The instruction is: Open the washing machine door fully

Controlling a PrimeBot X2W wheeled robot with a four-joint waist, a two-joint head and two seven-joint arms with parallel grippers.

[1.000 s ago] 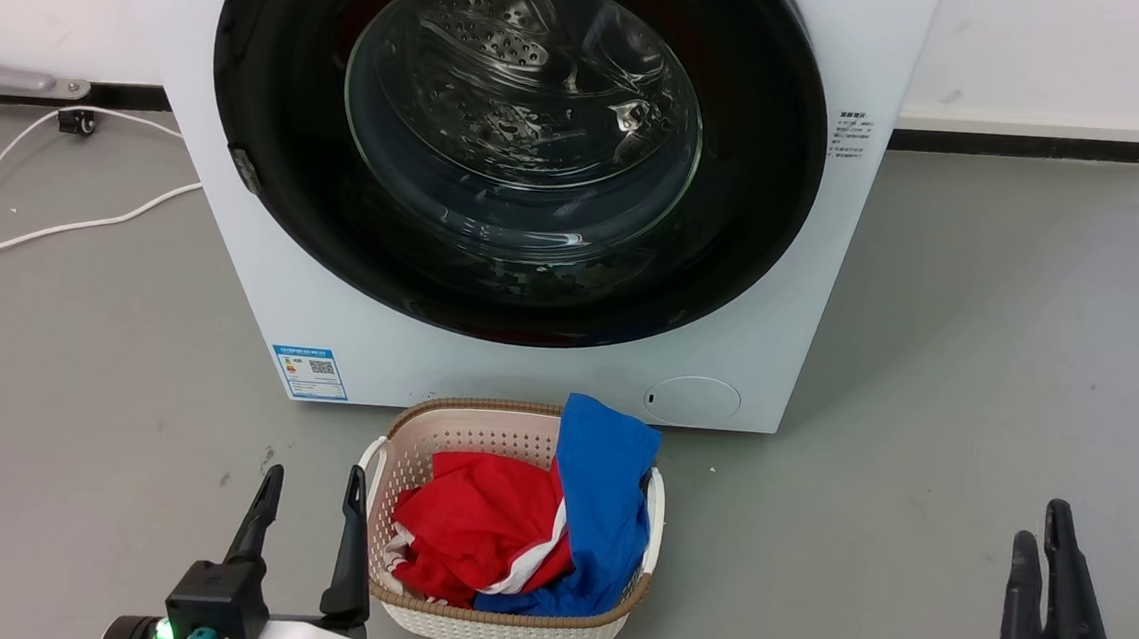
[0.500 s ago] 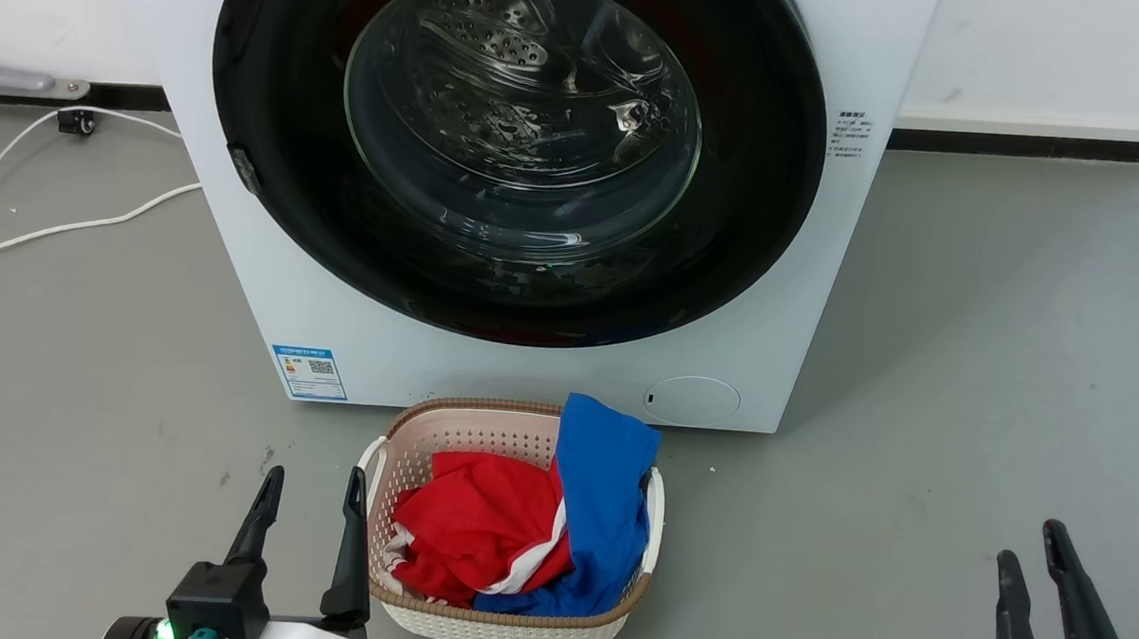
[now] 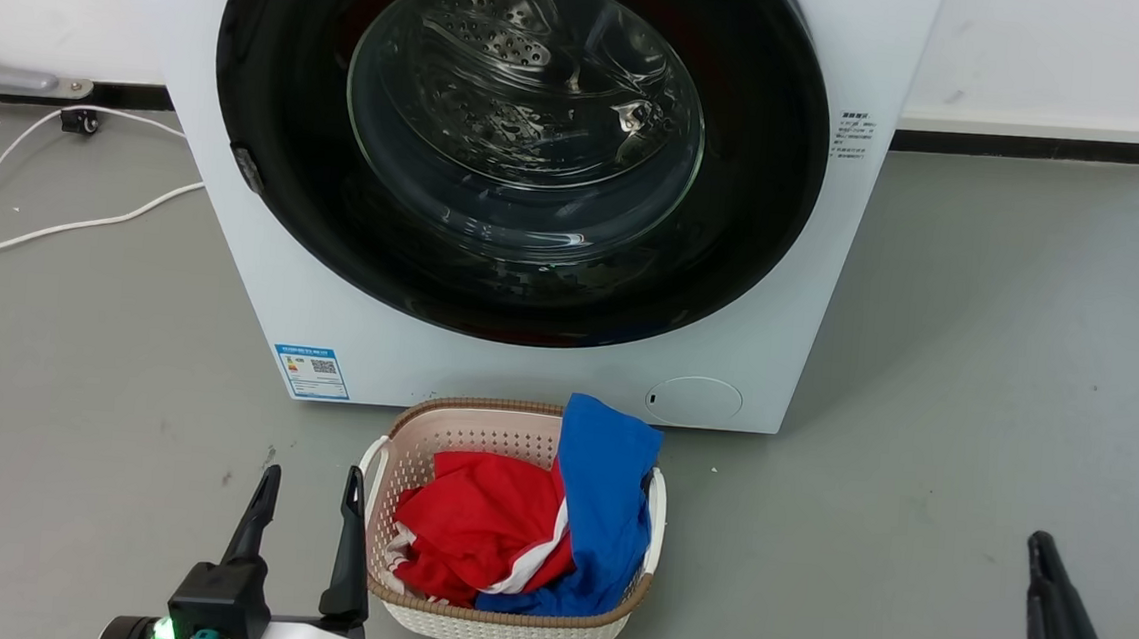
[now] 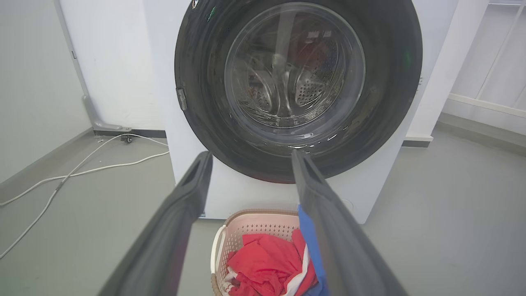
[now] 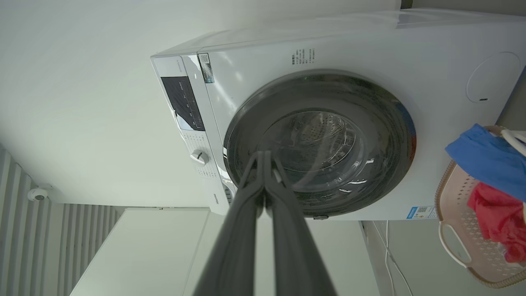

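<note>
Washing machine door (image 3: 522, 136) closed flush on its white machine (image 3: 525, 377); left gripper (image 3: 313, 474) released, 2 fingers (image 3: 351, 535) spread, beside laundry basket (image 3: 507, 636); right gripper (image 5: 263, 154) clenched empty, well apart from door.

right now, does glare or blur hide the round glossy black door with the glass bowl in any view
Head view: small white glints on the glossy black washing machine door, drum readable. Left wrist view: door sharp, left gripper soft and close. Right wrist view: picture turned sideways, streaky reflections on the door, right gripper blurred.
</note>
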